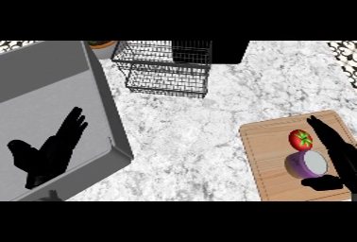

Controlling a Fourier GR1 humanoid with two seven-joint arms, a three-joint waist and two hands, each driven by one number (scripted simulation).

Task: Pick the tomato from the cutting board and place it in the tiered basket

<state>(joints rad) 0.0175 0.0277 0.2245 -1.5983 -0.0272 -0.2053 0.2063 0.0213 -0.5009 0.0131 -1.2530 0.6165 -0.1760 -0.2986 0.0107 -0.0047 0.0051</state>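
Seen from the head, steeply down onto a white marbled desk (188, 137): at the right, a wooden cutting board (268, 163) carrying a red tomato (301, 140) with a green stalk, and just below it, touching or nearly so, a purple cup (307, 164) standing upright. Right hand (336, 151) alongside the tomato's right, fingers straight and held together, thumb reaching under the cup, holding nothing; placed, probably, to close in on the tomato from the side, with the cup crowding the approach. Tomato not yet lifted, so the pick step likely at its start. At the far top, well apart from the board, a black wire tiered basket (167, 71), the goal for the tomato. At the left, a grey sink (105, 123), and over it the left hand (52, 151), open, fingers up, resting out of the way
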